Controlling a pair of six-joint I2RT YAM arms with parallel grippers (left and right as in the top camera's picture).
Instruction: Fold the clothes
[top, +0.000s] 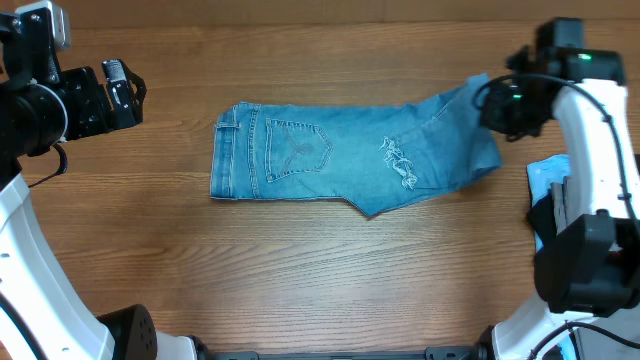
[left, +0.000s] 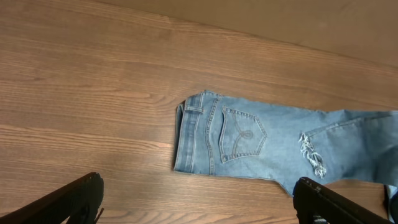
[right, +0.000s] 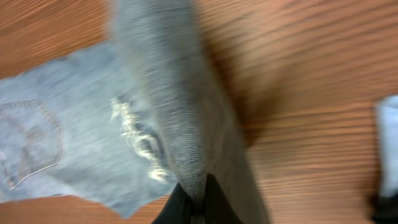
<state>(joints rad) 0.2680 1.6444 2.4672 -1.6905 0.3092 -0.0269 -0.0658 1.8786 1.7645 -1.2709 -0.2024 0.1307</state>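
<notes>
Overhead, the right pincer (top: 492, 100) grips the jeans (top: 330, 155) by the worktop's (top: 300, 280) right edge, and the left pincer (top: 128, 85) is spread wide. Lift gently and lay the leg flat.

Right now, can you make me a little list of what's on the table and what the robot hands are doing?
table: brown wood
jeans: light blue, lying flat, back pocket up
left gripper: open, away from the jeans, holding nothing
right gripper: shut on the jeans' leg end, holding it raised
blue cloth: at the table's right edge
</notes>
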